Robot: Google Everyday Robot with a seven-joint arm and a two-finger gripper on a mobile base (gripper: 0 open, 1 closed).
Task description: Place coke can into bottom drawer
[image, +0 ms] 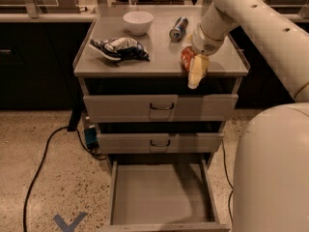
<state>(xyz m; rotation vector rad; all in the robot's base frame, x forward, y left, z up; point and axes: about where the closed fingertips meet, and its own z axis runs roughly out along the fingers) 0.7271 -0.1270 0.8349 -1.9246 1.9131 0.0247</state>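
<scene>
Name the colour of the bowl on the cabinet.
The bowl is white, best in the camera view; the gripper is by the coke can.

A: Light?
B: Dim, warm, from overhead. Surface point(159, 57) glows pale; dark shadow under its lip.
A: End effector point(195, 76)?
B: At surface's front-right edge, lit bright yellowish. Bottom drawer point(159, 197) floor dull grey.

No text is legible; the gripper point(195, 77) hangs at the cabinet's point(159, 64) front edge.
</scene>
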